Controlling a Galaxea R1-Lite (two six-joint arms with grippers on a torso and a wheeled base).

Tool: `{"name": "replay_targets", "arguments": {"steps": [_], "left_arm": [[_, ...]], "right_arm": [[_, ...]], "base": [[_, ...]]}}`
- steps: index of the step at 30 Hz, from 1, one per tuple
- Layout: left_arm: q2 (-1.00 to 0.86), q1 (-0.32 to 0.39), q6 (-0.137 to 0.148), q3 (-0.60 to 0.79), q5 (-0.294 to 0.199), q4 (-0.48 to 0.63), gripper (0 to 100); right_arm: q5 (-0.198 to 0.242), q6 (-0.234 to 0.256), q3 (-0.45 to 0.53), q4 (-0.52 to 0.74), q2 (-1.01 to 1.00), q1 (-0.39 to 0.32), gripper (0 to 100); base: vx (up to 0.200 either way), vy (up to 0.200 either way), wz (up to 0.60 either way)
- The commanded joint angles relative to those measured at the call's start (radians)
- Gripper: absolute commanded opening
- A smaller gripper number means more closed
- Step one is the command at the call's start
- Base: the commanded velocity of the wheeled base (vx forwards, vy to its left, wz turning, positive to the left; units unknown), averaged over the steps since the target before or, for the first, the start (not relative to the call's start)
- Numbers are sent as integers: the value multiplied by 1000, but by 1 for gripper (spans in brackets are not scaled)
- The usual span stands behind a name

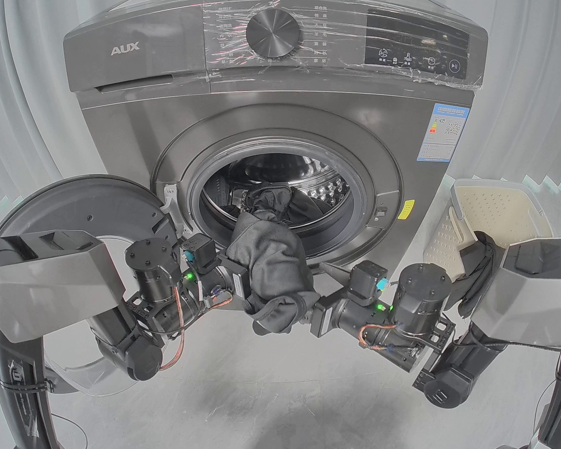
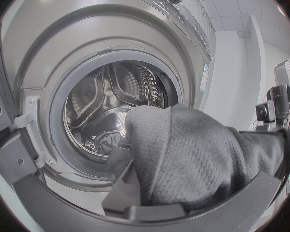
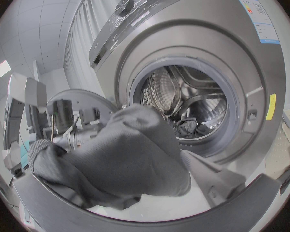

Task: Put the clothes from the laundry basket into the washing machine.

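A dark grey garment (image 1: 268, 263) hangs from my left gripper down in front of the washing machine's opening. My left gripper (image 1: 246, 291) is shut on its left side and my right gripper (image 1: 308, 313) is open at its lower right end. The cloth (image 2: 199, 155) covers most of the left gripper, with one finger (image 2: 122, 187) showing. In the right wrist view the garment (image 3: 125, 152) lies against one finger (image 3: 216, 174). Another dark piece (image 1: 269, 197) lies inside the drum. The laundry basket (image 1: 505, 207) stands at the right with dark clothes (image 1: 480, 263) over its rim.
The round door (image 1: 87, 207) stands swung open to the left, close behind my left arm. The machine's front panel (image 1: 411, 176) rises right behind both grippers. Bare grey floor (image 1: 280, 394) lies below them.
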Motion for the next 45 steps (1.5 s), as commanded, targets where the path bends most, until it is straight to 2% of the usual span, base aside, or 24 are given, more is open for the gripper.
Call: {"name": "replay_targets", "arguments": {"steps": [1,4,8,15,17,20,24,25,27,29,32,36,38,40,45], "left_arm": [[-70,1,-1,70,-4,-1,0],[-116,5,-1,96,-7,-1,0],[-183,-1,-3,145,-9,-1,0],[-287,-24,-7,269,-15,-2,0],[-349,-47,-32,331,-22,-1,0],[-416,-61,-46,380,-22,1,0],[-450,-81,-41,430,-18,1,0],[-447,-82,-32,438,-9,1,0],[-450,-82,-33,440,2,1,0],[-452,-81,-36,443,5,1,0],[-438,-68,-26,435,16,1,0],[-435,-55,-35,443,40,4,0],[-412,-18,-26,450,63,2,0],[-406,-12,-24,461,83,2,0],[-399,-12,-32,481,79,2,0]], "right_arm": [[5,-26,163,4,-11,2,100],[10,-35,281,2,-8,2,100],[27,-35,361,-1,1,4,100],[4,-24,338,-14,-4,-12,100],[-45,-21,299,-44,-14,-35,100],[-82,-19,278,-42,-51,-66,100],[-100,-7,283,-44,-63,-92,100],[-130,11,284,-44,-68,-96,100],[-176,40,281,-45,-82,-96,100],[-197,54,283,-44,-96,-104,100],[-202,54,281,-44,-117,-110,100],[-199,60,283,-44,-120,-112,100],[-196,67,284,-44,-111,-112,100],[-196,70,286,-44,-96,-112,100],[-196,71,286,-44,-85,-107,100]], "base": [[0,0,0],[0,0,0],[0,0,0],[0,0,0],[0,0,0],[0,0,0],[0,0,0],[0,0,0],[0,0,0],[0,0,0],[0,0,0],[0,0,0],[0,0,0],[0,0,0],[0,0,0]]}}
